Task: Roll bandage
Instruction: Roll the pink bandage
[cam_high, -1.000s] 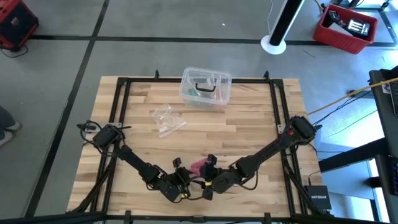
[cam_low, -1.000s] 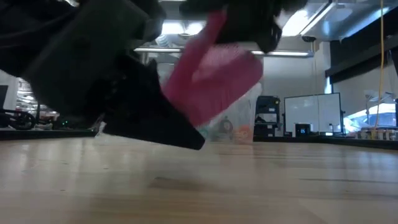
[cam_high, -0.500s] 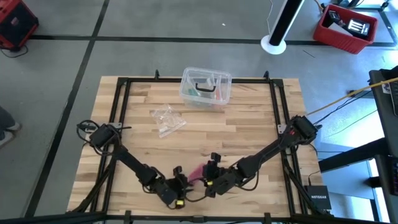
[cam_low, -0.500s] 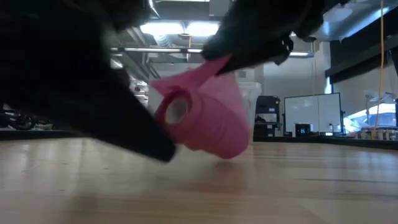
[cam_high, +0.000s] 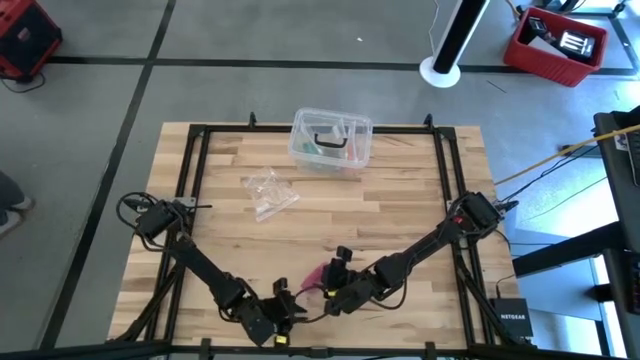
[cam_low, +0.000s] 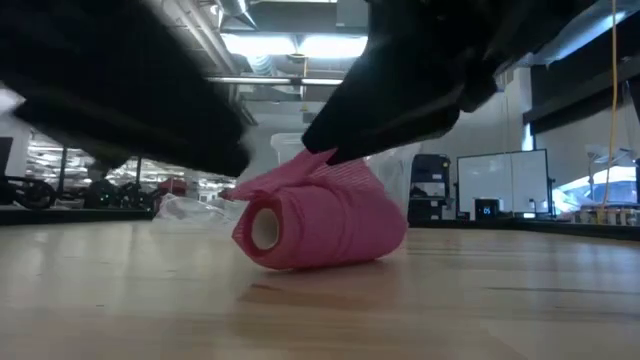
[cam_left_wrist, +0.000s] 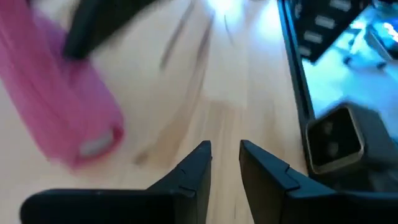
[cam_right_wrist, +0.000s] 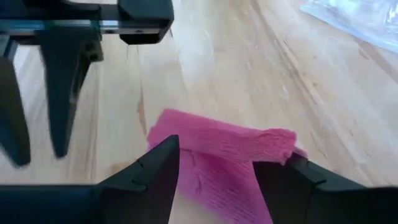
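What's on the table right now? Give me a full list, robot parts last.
bandage: one, pink, rolled, lying on the wood at the near edge between the two grippers.
plastic wrapper: one, clear, crumpled, left of centre.
plastic box: one, clear, at the far edge, small items inside.
table: one, light wood with a black frame.
left gripper: one, dark, beside the bandage, fingers slightly apart, holding nothing.
right gripper: one, dark, its fingers either side of the bandage's loose end.
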